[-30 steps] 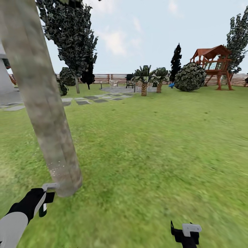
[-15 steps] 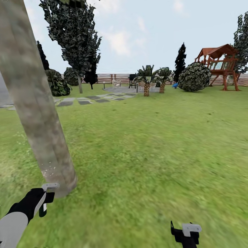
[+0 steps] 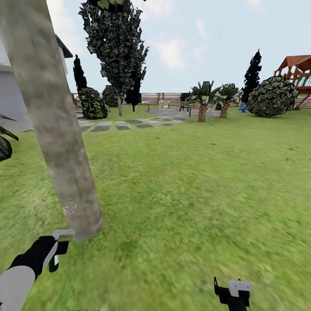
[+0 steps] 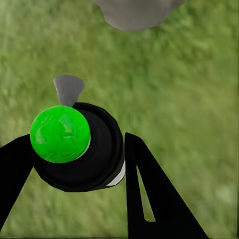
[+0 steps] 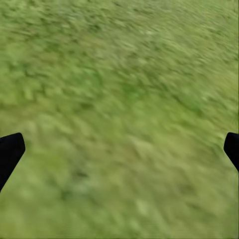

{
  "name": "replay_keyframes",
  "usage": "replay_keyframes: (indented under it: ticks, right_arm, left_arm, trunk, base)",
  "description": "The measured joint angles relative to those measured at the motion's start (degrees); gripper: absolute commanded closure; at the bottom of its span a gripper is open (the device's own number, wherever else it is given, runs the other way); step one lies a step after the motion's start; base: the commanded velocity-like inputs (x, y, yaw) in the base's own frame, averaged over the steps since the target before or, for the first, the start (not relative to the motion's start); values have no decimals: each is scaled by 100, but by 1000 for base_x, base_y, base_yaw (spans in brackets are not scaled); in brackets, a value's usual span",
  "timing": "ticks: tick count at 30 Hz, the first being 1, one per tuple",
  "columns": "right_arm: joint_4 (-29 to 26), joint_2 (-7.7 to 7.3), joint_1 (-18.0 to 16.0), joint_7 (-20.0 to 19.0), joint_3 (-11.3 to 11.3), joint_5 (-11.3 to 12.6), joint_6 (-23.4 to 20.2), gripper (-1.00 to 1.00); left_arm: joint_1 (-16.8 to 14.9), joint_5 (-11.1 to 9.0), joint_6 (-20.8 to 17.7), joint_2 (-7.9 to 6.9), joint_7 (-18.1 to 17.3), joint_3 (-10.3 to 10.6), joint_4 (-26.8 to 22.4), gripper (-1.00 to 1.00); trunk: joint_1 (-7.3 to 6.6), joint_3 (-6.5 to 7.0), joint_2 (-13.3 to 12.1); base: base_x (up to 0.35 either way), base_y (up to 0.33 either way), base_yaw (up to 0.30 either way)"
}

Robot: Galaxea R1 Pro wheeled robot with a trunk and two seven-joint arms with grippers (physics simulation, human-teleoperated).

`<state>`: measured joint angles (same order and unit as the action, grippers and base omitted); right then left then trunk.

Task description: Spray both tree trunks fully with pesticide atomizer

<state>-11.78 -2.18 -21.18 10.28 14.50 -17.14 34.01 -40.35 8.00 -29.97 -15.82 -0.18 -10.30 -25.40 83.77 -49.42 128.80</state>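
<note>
Green lawn (image 3: 194, 181) covers the ground up to a brown slat fence (image 3: 168, 97) at the back. One tree trunk (image 3: 56, 129) stands close at the left of the head view, mottled grey-beige, bare, leaning slightly, with fine white specks (image 3: 71, 207) near its base. The left gripper (image 3: 58, 248) sits just beside the trunk's foot. In the left wrist view its two black fingers (image 4: 149, 199) are clamped on the pesticide atomizer (image 4: 79, 144), a black round body with a bright green cap and a grey nozzle; the trunk base (image 4: 134, 12) lies beyond it. The right gripper (image 3: 233, 291) hangs over bare grass, fingers (image 5: 10, 152) wide apart, holding nothing. Farther off: one leafy tree (image 3: 116, 47), two short palms (image 3: 203, 99), several grey stepping slabs (image 3: 125, 126), one round shrub (image 3: 273, 97), one red-roofed play frame (image 3: 300, 71).
</note>
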Motion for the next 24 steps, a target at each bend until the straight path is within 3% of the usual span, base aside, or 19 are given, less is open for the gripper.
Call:
replay_keyframes:
  ticks: [8,24]
  right_arm:
    - [0,5,0,0,0,1,0,-100]
    - [3,-10,0,0,-1,-1,0,-100]
  left_arm:
    - [0,2,0,0,0,-1,0,100]
    - [0,-2,0,5,0,1,0,100]
  trunk:
    - [0,0,0]
    - [0,0,0]
  base:
    - [97,-265,265]
    - [71,-243,13]
